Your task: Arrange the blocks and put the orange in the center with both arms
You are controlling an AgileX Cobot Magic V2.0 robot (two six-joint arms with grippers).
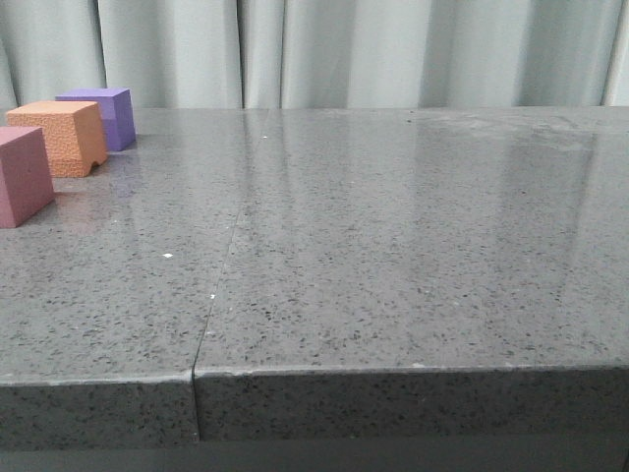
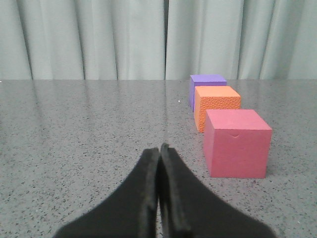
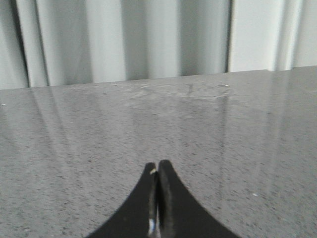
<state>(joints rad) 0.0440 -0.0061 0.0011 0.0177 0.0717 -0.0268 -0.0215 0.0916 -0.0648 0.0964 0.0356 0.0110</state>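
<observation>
Three foam cubes stand in a row at the far left of the table. The purple cube [image 1: 100, 113] is farthest, the orange cube [image 1: 61, 136] with its arched notch is in the middle, and the pink-red cube [image 1: 22, 173] is nearest, cut by the frame edge. The left wrist view shows the same row: purple [image 2: 207, 87], orange [image 2: 218, 105], pink-red [image 2: 237, 143]. My left gripper [image 2: 159, 148] is shut and empty, well above the table, with the pink-red cube ahead and slightly to the right. My right gripper [image 3: 157, 164] is shut and empty over bare tabletop. Neither arm shows in the front view.
The grey speckled stone tabletop [image 1: 393, 246] has a seam running from its front edge [image 1: 195, 372] toward the back. Pale curtains [image 1: 393, 49] hang behind the table's far edge.
</observation>
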